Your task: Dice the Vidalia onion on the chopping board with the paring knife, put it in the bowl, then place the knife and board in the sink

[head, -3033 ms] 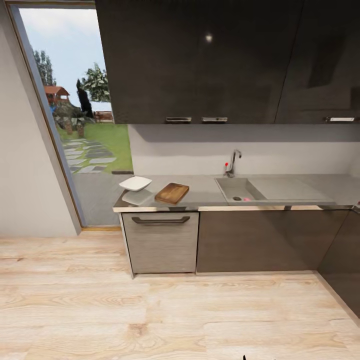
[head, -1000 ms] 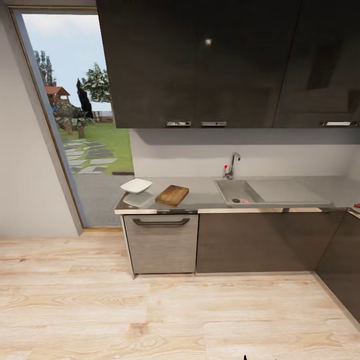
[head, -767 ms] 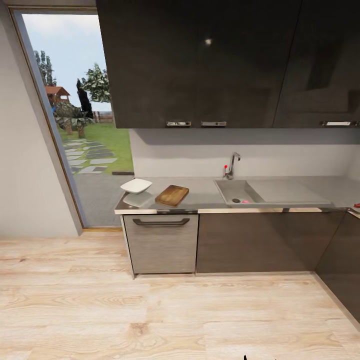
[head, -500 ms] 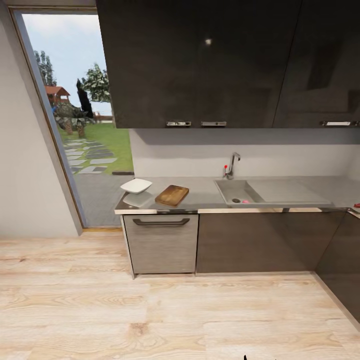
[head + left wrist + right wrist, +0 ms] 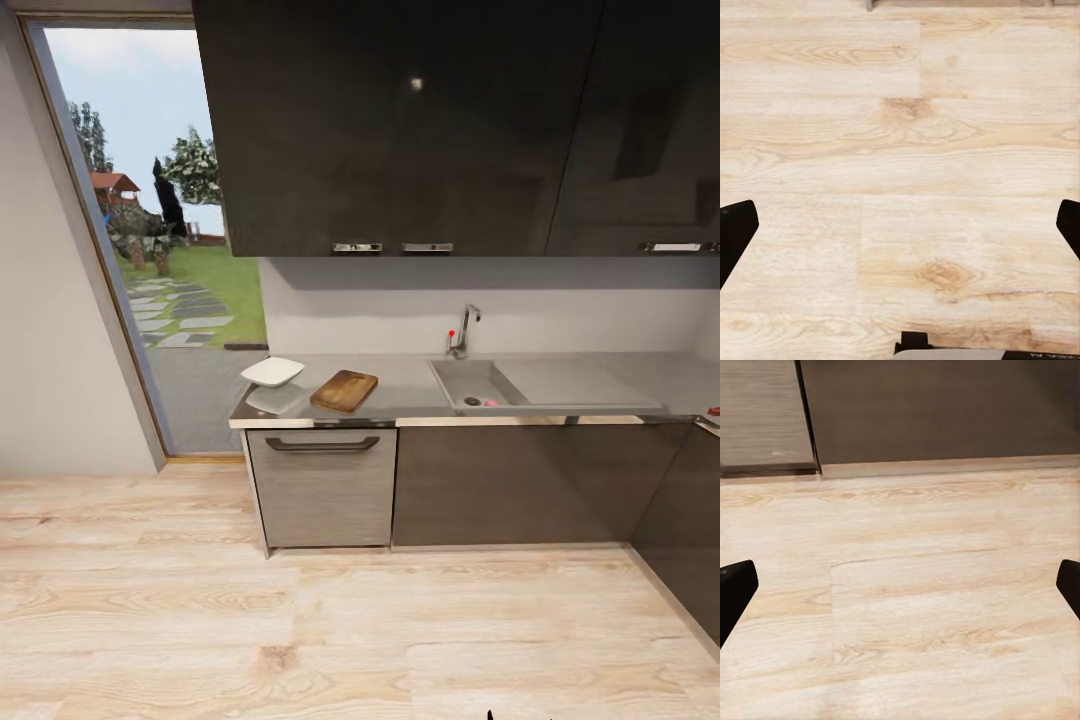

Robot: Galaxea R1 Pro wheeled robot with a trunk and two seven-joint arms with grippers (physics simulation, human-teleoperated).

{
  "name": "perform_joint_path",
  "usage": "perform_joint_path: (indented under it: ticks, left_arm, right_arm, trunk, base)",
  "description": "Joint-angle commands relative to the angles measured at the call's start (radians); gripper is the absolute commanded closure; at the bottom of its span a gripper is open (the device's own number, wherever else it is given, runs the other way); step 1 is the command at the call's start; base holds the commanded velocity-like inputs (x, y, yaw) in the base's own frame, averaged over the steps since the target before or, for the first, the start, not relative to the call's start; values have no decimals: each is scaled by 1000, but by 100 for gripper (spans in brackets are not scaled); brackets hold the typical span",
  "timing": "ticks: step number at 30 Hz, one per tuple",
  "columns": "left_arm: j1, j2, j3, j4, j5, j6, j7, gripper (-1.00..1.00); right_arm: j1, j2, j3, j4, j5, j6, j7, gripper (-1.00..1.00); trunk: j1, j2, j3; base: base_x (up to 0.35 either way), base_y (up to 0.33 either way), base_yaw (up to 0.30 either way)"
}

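Both claws hang spread wide and empty over the wooden floor (image 5: 900, 150), well short of the counter (image 5: 410, 385). The sink (image 5: 478, 382) sits right of the chopping board (image 5: 344, 389), something pink by its drain. Best roll in square to the sink.

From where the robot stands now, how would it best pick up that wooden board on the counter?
Probably by the near short edge of the board, which lies close to the countertop's front edge. The board lies flat, so fingers likely need an edge to pinch, coming from the front at a low angle. The bowl crowds its left side. The robot is still well back, so it must drive closer first.
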Motion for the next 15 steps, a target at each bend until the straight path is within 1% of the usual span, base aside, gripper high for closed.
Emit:
perform_joint_path:
  ticks: [1, 5, 9, 11, 12, 13, 14, 15]
  left_arm:
    - [0, 0, 0, -1, 2, -1, 0, -100]
    - [0, 0, 0, -2, 2, -1, 0, -100]
    - [0, 0, 0, 0, 2, -1, 0, -100]
    - [0, 0, 0, 1, 2, -1, 0, -100]
    - [0, 0, 0, 1, 2, -1, 0, -100]
    - [0, 0, -1, 2, 2, -1, 0, -100]
    - [0, 0, -1, 2, 2, -1, 0, -100]
    - [0, 0, -1, 2, 2, -1, 0, -100]
  right_arm:
    - [0, 0, 1, -1, 1, -1, -4, -100]
    - [0, 0, 2, -7, 0, -3, -2, -100]
    - [0, 0, -3, -26, -1, 3, -5, -100]
    - [0, 0, -4, -73, -1, 17, -11, -100]
    - [0, 1, -4, -112, -1, 33, -18, -100]
    - [-1, 1, -4, -164, 0, 63, -26, -100]
    - [-2, 2, -4, -227, 0, 110, -36, -100]
    - [-3, 2, -4, -260, 0, 141, -42, -100]
  trunk:
    - [1, -2, -2]
    - [1, -2, -2]
    - [1, -2, -2]
    - [1, -2, -2]
    - [1, -2, -2]
    - [1, -2, -2]
    - [1, -2, -2]
    - [1, -2, -2]
  base:
    - [0, 0, 0]
    - [33, 5, 0]
    - [212, 102, 0]
    - [202, 112, 0]
    - [127, 73, 0]
    - [81, 47, 0]
    - [52, 30, 0]
    - [42, 24, 0]
